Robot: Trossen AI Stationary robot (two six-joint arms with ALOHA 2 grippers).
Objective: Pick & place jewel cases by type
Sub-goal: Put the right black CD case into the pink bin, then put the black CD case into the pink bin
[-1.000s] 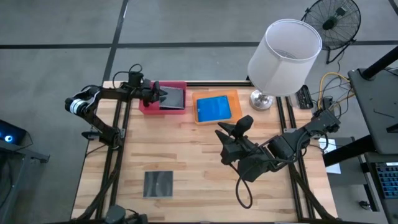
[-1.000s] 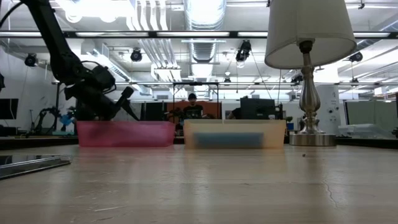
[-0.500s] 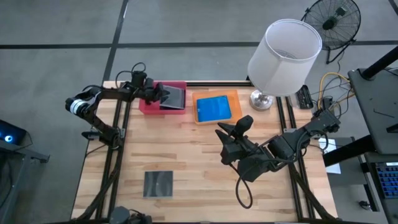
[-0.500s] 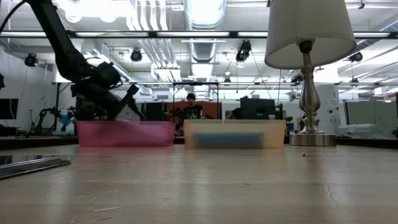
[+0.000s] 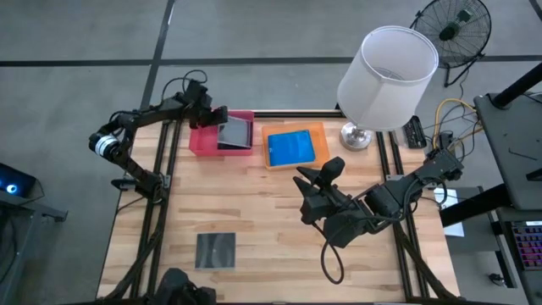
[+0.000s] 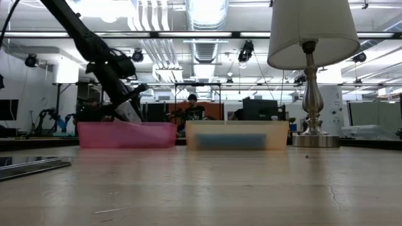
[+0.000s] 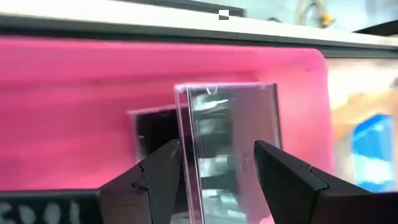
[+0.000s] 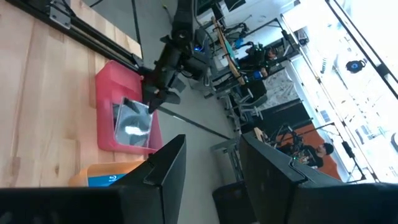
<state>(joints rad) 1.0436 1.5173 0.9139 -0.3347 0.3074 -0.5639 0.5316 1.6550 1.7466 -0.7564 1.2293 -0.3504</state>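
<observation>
A dark glossy jewel case [image 7: 230, 137] stands tilted in the pink tray [image 5: 201, 142] at the table's far left, with my left gripper [image 7: 217, 144] part open around its raised edge. A second dark case [image 7: 149, 130] lies flat in the tray beneath it. A blue case [image 5: 290, 147] lies in the orange tray [image 5: 318, 131] to the right. Another dark case [image 5: 216, 250] lies flat on the table near the front left. My right gripper [image 5: 318, 176] hangs open above the table's middle, holding nothing. My left gripper has the dark case's raised edge between its two part-open fingers, near the end toward the table's left. The fingers [image 7: 273, 168] come from the left, slanting down, and lie along the case. The case is tilted, its end by the gripper raised, its other end [image 7: 227, 88] low in the tray.
A lamp with a white shade [image 5: 387, 74] and metal base [image 5: 356, 135] stands at the far right, beside the orange tray. Bare wood lies between the trays and the case at the front left. A person [image 6: 193, 108] sits far behind the table.
My left gripper has risen above the pink tray and tipped its fingers from nearly level to slanting down, rolling a little. The dark case between its fingers has tipped up at the end by the gripper, while its other end stays in the tray.
</observation>
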